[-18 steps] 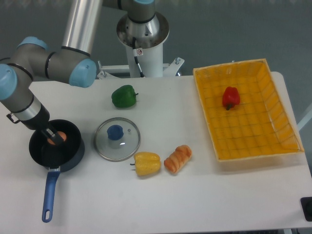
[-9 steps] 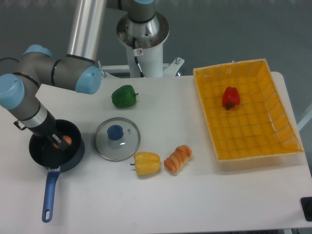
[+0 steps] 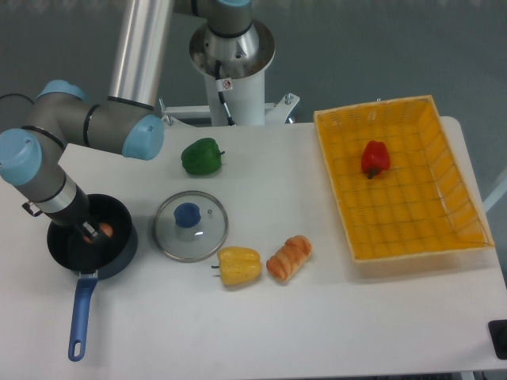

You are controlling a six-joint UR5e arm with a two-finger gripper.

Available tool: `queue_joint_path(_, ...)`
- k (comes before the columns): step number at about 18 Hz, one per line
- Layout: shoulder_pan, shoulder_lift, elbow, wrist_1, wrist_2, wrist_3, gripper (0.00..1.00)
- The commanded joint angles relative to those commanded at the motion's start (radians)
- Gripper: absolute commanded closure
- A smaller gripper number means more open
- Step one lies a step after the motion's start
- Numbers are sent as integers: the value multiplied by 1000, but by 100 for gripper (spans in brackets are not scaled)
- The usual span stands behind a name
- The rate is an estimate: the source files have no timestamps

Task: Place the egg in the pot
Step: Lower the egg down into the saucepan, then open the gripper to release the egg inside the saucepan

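Observation:
The dark pot with its long blue handle sits at the table's left edge. My gripper reaches down inside the pot from the upper left. The small orange-brown egg shows between the dark fingers, low inside the pot. The fingers look closed on it, and one finger partly covers it. Whether the egg touches the pot's bottom cannot be told.
A glass lid with a blue knob lies just right of the pot. A green pepper, a yellow pepper and a striped orange croissant-like item lie mid-table. A yellow basket at the right holds a red pepper.
The arm has shifted slightly and the gripper has sunk lower into the pot with the egg. The egg now sits a little farther right and lower.

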Motion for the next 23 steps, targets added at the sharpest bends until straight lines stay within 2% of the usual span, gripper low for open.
queue_joint_path(23,-12,-43,5,0,-5,-17,59)
